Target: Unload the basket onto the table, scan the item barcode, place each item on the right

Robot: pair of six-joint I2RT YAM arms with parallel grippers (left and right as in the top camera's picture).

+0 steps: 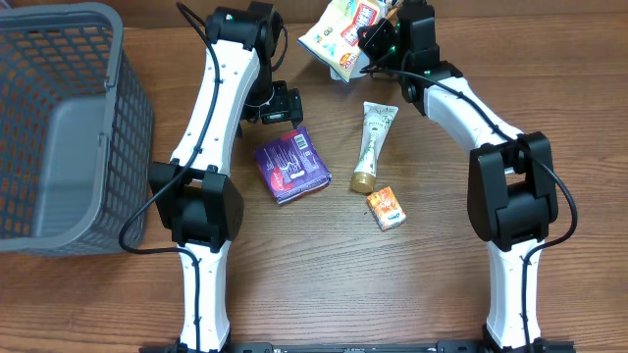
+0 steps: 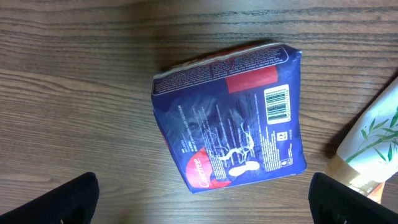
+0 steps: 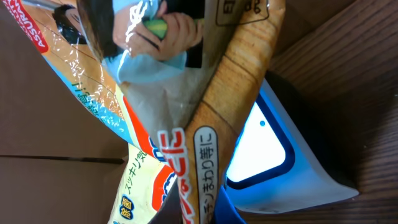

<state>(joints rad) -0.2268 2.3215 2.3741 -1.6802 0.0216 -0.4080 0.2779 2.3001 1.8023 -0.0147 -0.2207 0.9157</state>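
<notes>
Bag of cleaning wipes fills the right wrist view, pressed close to the lens, one bag only, printed with Japanese characters in red and black on cream and tan; a red edge strip at upper left carries small capitals too cut off to read. Behind it, at lower right, sits one white scanner (image 3: 261,149) with a blue-framed, white-glowing window. From overhead the bag (image 1: 343,34) hangs at the top centre of the frame, pinched in the clenched right gripper (image 1: 378,39).

Three more items lie on the wooden tabletop (image 1: 314,284). One purple pack (image 1: 291,165) is at centre; the left wrist view shows "Carefree" in white script on a red patch at its lower left corner (image 2: 230,118), a barcode on a white panel at its right side, and fine print too small to read. One cream tube (image 1: 373,142) with green leaf print and a gold cap lies right of it, and one small orange box (image 1: 387,208) just below the tube.

One grey mesh basket (image 1: 59,127) stands at the left edge.

Left gripper (image 1: 283,106) hovers above the purple pack, released and spread wide, grasping nothing.
</notes>
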